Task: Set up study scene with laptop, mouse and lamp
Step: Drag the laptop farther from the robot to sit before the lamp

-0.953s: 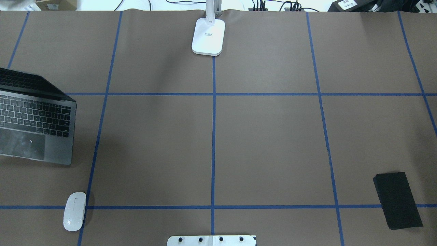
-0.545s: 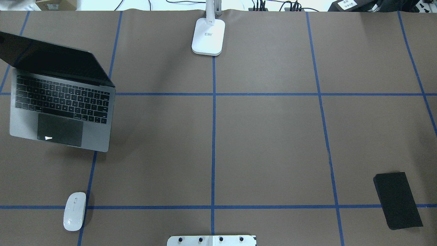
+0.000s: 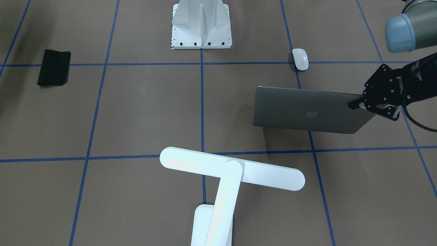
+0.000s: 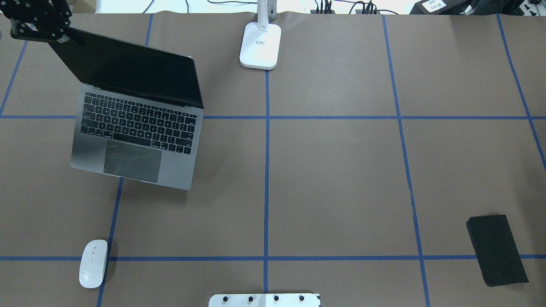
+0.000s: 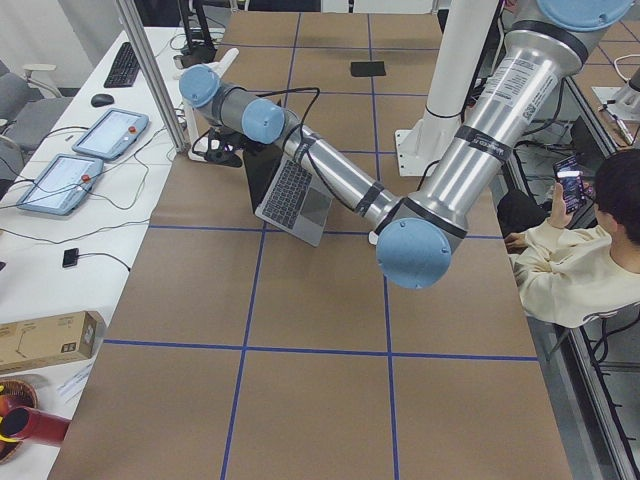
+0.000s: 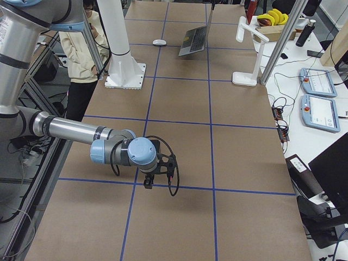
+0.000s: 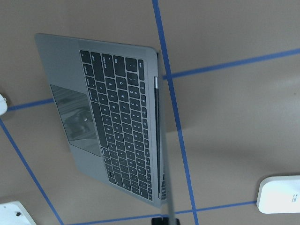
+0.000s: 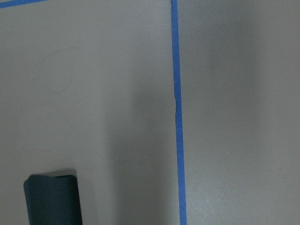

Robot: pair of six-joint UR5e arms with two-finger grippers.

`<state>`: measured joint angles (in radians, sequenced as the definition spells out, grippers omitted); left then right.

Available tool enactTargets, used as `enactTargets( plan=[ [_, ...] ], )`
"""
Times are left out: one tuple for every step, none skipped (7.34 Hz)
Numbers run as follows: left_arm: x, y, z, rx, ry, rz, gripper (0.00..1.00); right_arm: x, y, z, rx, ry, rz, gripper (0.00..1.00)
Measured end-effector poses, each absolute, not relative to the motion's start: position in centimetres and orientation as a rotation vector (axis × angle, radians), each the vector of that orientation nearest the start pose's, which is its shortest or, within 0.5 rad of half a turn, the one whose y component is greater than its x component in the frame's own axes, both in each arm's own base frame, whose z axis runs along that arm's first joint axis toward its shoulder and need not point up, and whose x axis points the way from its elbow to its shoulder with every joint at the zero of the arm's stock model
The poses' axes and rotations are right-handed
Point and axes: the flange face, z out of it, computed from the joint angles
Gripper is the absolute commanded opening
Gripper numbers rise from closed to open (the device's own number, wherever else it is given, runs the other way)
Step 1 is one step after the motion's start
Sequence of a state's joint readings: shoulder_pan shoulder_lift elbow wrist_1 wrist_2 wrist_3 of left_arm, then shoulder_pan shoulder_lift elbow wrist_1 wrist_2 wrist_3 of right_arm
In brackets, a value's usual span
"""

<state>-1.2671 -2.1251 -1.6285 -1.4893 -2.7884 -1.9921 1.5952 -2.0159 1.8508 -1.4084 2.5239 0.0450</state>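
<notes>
Risk: the left gripper [image 3: 355, 104] has only the far top corner of the lid of the slim grey metal laptop [image 4: 136, 128], so the whole weight hangs off the hinge. I judge the lid could slip out of the pinch, or the hinge could swing and let the base drop onto the counter [image 4: 341, 170].
Second risk: a hard set-down could land one corner of the base first and skew the machine.
Left gripper: closed down to the thickness of the lid, one finger on the screen side and one on the logo side.
Laptop: open, keys and trackpad facing up, over the robot's left half of the brown, blue-taped counter. The shadow under its front edge suggests the base is tilted and wholly clear of the surface.
Mouse: the small glossy white oval mouse [image 4: 93, 263] lies apart from the laptop, nearer the robot, beside a tape crossing.
Lamp: the white desk lamp [image 3: 232, 169] stands at the far middle edge, its long bar head out over the counter, well apart from the laptop.
Right gripper [image 6: 148, 182]: low over the counter on the other side, near a thin black pad [image 4: 497, 250]. It is fully open.
Pedestal: a white flanged mount [image 3: 201, 25] sits at the robot's edge.
</notes>
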Motion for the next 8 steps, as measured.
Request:
enactTargets(
  plan=[
    [17.6,-64.3,27.3,-0.957,0.978,-1.126,0.00,6.0,-30.1,66.9,-0.012,-0.954,0.066,1.00],
    [19.6,-65.4,26.7,-0.955,0.992,-1.132,0.00,6.0,-30.1,66.9,-0.013,-0.955,0.066,1.00],
    [21.7,-66.3,26.2,-0.936,1.005,-1.146,0.00,5.9,-30.1,66.9,-0.015,-0.956,0.066,1.00],
    [23.8,-67.1,25.9,-0.912,1.018,-1.170,0.00,5.9,-30.1,66.9,-0.015,-0.957,0.066,1.00],
    [26.1,-67.9,25.6,-0.902,1.031,-1.204,0.00,5.9,-30.1,66.9,-0.015,-0.957,0.066,1.00],
    [28.4,-68.4,25.3,-0.899,1.048,-1.244,0.00,5.9,-30.1,66.9,-0.015,-0.957,0.066,1.00],
    [30.4,-68.6,24.9,-0.897,1.065,-1.276,0.00,5.9,-30.1,66.9,-0.015,-0.957,0.066,1.00],
    [31.7,-68.8,24.4,-0.898,1.076,-1.300,0.00,5.9,-30.0,66.9,-0.016,-0.957,0.066,1.00]
  ],
)
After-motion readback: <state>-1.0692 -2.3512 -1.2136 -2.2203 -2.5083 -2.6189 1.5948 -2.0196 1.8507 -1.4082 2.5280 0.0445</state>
